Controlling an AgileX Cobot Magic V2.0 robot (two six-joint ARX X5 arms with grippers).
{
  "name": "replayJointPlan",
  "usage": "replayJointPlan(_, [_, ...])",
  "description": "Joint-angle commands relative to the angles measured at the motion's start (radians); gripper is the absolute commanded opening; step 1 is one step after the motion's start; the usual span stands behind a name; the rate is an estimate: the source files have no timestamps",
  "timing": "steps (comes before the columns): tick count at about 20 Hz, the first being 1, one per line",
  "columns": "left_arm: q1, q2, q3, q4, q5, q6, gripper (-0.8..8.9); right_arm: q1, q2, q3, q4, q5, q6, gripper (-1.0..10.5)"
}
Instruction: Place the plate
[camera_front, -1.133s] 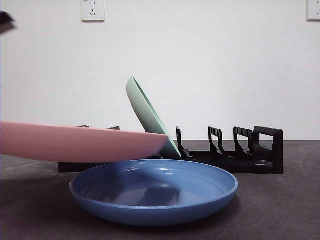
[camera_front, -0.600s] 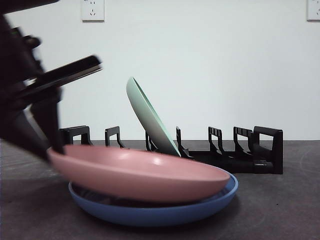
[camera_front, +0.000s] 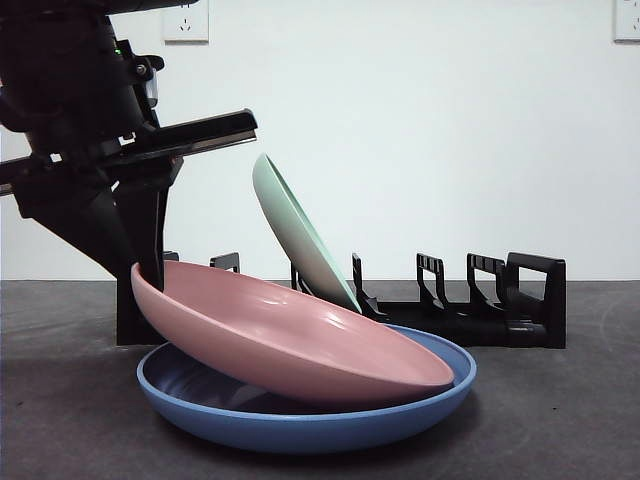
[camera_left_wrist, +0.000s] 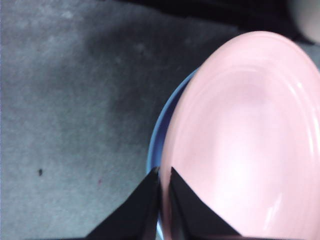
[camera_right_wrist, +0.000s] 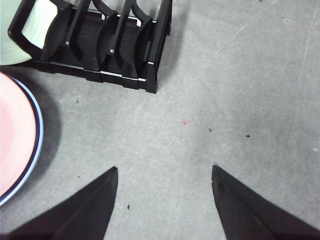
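Observation:
A pink plate (camera_front: 290, 340) rests tilted in a blue plate (camera_front: 300, 420) on the table, its left rim raised. My left gripper (camera_front: 150, 270) is shut on that raised rim; the left wrist view shows the jaws (camera_left_wrist: 162, 175) pinching the pink plate's (camera_left_wrist: 250, 140) edge, with the blue plate's (camera_left_wrist: 160, 135) rim just beneath. A green plate (camera_front: 300, 235) leans in a slot of the black dish rack (camera_front: 480, 310) behind. My right gripper (camera_right_wrist: 165, 172) is open and empty over bare table, to the right of the rack (camera_right_wrist: 115, 45).
The dark grey table (camera_front: 560, 410) runs right of the plates. The rack has several unfilled slots to the right of the green plate (camera_right_wrist: 20, 35). A white wall with sockets (camera_front: 186, 18) stands behind.
The left arm has come in from the left with the pink plate, set its right edge down in the blue plate, and tilted its left rim up.

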Motion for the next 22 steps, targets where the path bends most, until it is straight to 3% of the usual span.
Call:
replayJointPlan(1, [-0.015, 0.013, 0.023, 0.008, -0.006, 0.025, 0.23, 0.003, 0.004, 0.012, 0.004, 0.000, -0.008, 2.9])
replayJointPlan(10, [-0.025, 0.026, 0.023, -0.048, -0.008, 0.033, 0.37, 0.003, 0.004, 0.012, 0.003, 0.000, -0.008, 2.9])
replayJointPlan(11, [-0.025, 0.026, 0.023, -0.054, -0.008, 0.039, 0.75, 0.003, 0.004, 0.012, 0.003, 0.000, -0.008, 2.9])
replayJointPlan(13, [-0.025, 0.023, 0.023, -0.078, -0.008, 0.072, 2.63, 0.005, 0.004, 0.012, 0.003, -0.001, -0.008, 2.9])
replayJointPlan(17, [-0.006, -0.082, 0.023, -0.100, -0.032, 0.249, 2.88, 0.019, 0.005, 0.012, 0.003, -0.038, -0.008, 3.0])
replayJointPlan(22, [0.093, -0.405, 0.023, -0.164, -0.032, 0.436, 2.86, 0.025, 0.009, 0.012, 0.005, -0.124, -0.007, 3.0])
